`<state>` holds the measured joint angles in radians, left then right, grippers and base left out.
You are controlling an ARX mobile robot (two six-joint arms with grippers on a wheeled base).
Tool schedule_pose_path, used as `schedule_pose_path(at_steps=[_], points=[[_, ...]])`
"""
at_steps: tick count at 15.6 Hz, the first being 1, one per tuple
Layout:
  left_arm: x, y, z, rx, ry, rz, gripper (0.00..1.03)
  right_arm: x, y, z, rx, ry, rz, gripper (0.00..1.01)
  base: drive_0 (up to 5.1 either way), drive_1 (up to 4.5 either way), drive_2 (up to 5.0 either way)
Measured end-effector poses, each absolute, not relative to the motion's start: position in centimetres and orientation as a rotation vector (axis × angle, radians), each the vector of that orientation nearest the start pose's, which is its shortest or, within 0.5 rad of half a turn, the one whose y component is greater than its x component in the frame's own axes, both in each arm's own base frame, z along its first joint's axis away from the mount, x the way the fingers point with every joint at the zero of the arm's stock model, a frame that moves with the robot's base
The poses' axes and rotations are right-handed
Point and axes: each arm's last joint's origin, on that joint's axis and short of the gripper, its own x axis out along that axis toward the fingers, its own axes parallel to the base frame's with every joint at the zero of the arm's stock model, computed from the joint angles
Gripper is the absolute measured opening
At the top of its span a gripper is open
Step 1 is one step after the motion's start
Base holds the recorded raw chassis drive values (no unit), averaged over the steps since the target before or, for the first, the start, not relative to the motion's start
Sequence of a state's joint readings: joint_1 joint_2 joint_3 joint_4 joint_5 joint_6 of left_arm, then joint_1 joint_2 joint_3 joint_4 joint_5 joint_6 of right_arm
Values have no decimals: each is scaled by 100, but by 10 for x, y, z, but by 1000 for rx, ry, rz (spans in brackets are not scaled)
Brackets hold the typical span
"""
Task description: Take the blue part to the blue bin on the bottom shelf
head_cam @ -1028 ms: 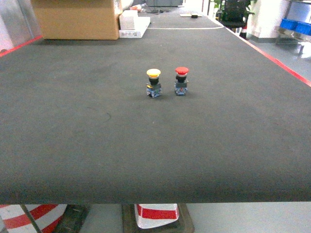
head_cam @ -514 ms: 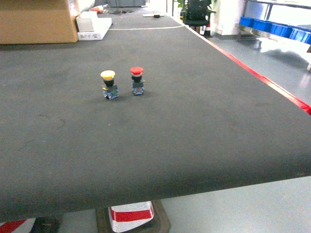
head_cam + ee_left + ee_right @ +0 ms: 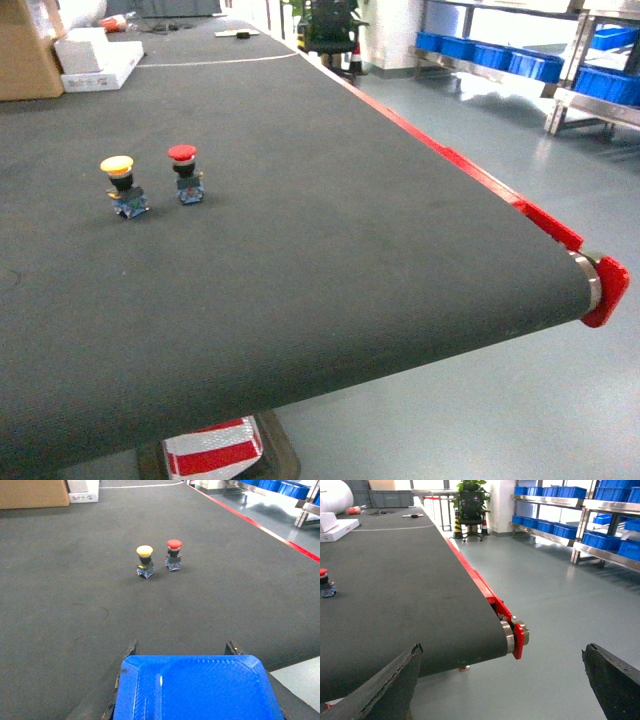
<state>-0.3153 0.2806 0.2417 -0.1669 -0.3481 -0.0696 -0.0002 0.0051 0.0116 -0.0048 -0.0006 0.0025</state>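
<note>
Blue part [image 3: 192, 687] sits clamped in my left end effector [image 3: 181, 650]; right end effector [image 3: 502, 672] gapes, unladen. Risk: base turning could shake it loose before distant blue bins [image 3: 505, 60].

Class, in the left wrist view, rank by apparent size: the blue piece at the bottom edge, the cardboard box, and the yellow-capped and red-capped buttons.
1. Blue piece, though it sits nearest the camera.
2. Cardboard box, partly cropped and far off.
3. Yellow-capped button and red-capped button: alike, unranked.

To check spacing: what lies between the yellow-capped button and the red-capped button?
Nothing: only bare belt separates the yellow-capped button from the red-capped button, clearest in the left wrist view.
</note>
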Motion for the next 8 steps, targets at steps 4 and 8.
schedule_pose_path(at_steps=[4,8], points=[[104,-24,208,-2,194,39,43,97,0,167,3,-2,0,98,-158,-158,-158],[104,-24,208,-2,193,39,43,97,0,167,2,-2,0,98,-168,-168,-168]])
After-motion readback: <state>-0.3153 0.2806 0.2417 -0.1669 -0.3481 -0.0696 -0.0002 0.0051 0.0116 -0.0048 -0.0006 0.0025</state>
